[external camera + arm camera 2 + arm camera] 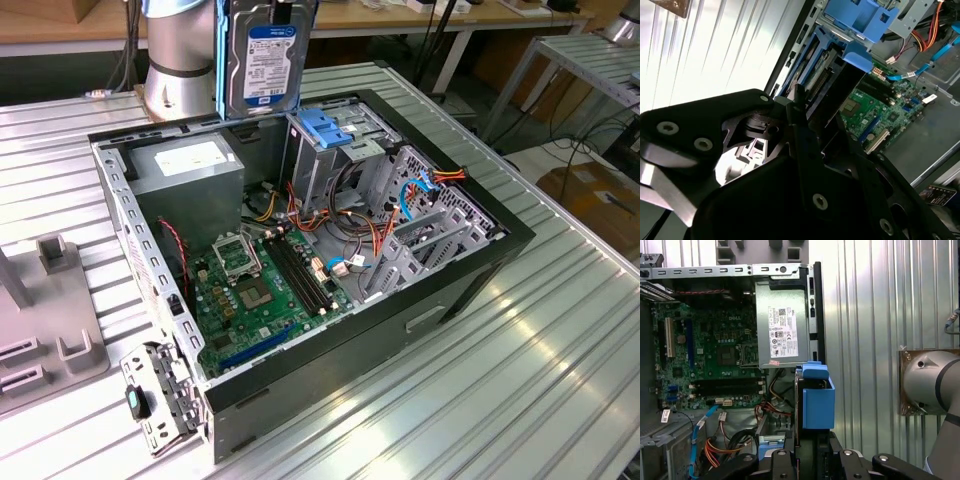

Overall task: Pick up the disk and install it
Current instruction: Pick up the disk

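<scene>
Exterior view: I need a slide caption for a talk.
Hard drive held upright above the open computer case, close to the blue-latched drive cage.

Silver-grey tubular arm (180, 50); black angular end effector (813, 442) with silver screws (820, 201).

The disk (262, 60) is silver-grey with a blue-and-white label and blue rails. The motherboard (255, 295) is green, the power supply (190, 175) grey with a white sticker, the latch (325, 128) light blue and the case (420, 300) black. The table (520, 400) is silver and ribbed. The cables (722, 446) are orange, red and blue.
</scene>
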